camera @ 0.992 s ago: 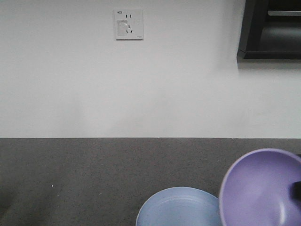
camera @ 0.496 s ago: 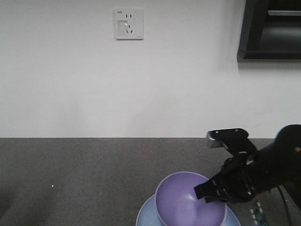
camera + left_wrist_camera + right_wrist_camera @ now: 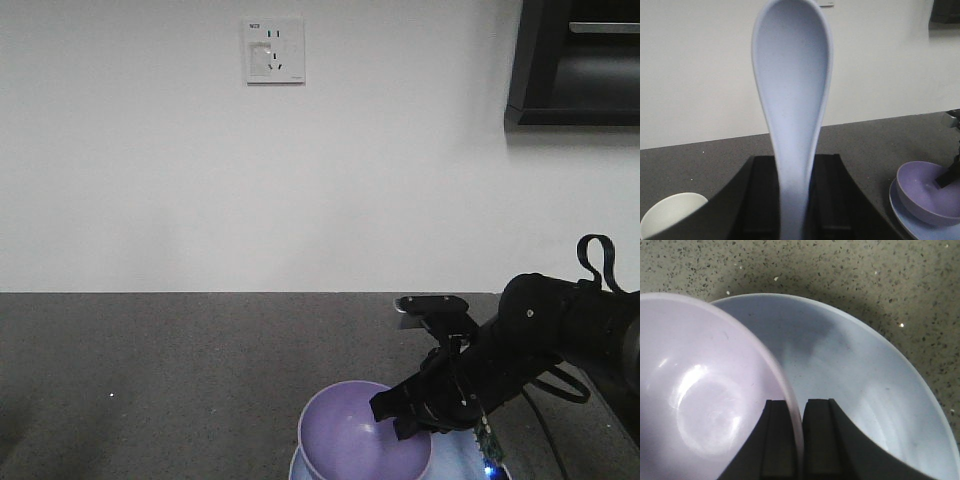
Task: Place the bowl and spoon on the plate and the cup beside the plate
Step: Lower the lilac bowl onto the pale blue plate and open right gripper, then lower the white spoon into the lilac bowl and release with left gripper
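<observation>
Purple bowl tilted over the plate, placement under way.
Right hand pinched its rim; left hand clamped the spoon upright. Next called for levelling the bowl, then letting go.

One plate on one table. One bowl over the plate. One cup, well apart from the plate. One spoon, raised and away from the plate. Two hands: the right hand clamps the bowl's rim above the plate, and the left hand grips the spoon. On the wall behind the plate are one socket and one dark cabinet.
</observation>
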You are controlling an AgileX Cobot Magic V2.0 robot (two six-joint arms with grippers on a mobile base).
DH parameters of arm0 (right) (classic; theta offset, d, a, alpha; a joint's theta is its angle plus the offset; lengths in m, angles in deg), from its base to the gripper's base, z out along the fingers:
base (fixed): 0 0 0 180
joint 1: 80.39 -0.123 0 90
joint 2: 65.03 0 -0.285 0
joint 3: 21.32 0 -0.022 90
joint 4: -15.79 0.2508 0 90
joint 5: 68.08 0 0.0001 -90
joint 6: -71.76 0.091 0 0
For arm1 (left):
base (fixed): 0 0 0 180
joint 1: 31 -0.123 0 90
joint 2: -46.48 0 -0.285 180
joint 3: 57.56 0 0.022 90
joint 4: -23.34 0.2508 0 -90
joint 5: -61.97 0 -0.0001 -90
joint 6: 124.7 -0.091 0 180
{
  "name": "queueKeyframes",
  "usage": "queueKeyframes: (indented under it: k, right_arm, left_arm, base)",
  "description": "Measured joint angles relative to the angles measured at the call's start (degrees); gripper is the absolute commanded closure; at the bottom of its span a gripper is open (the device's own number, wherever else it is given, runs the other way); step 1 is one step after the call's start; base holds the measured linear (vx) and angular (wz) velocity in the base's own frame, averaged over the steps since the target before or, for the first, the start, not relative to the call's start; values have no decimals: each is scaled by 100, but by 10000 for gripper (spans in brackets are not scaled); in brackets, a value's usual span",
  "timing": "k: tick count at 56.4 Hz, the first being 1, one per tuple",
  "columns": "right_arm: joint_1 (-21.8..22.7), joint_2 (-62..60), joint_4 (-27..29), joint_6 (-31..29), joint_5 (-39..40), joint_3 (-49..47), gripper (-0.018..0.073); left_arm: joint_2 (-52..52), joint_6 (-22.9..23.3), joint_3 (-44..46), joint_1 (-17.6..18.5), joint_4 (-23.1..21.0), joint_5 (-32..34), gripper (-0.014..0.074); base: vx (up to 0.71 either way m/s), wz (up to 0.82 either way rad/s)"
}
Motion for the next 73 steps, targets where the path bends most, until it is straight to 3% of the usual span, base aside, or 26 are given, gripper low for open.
queueKeyframes:
  k: [10,23,34,47,56,64,73]
  right_arm:
    - [0,0,6,-89,-33,-2,337]
    - [0,0,18,-96,-98,-2,66]
    - [0,-176,2,-118,-101,-2,-33]
    - [0,-1258,-283,-150,-229,-2,-32]
    - [0,-2413,-430,-144,-576,-2,23]
    - [0,-3395,-472,-132,-560,269,123]
    - [0,-4368,-472,-113,-398,901,308]
  left_arm:
    - [0,0,0,0,-5,0,599]
    - [0,0,0,0,-12,0,599]
    - [0,0,0,0,-112,-114,599]
    - [7,0,0,0,-151,-470,597]
    - [317,-60,97,0,-175,-925,596]
    - [1165,-652,535,0,-311,-1545,596]
    - [2311,-1529,1287,0,-888,-2085,596]
  base:
    - [0,0]
    - [0,0]
    - [0,0]
    - [0,0]
    - [0,0]
    - [0,0]
    - [0,0]
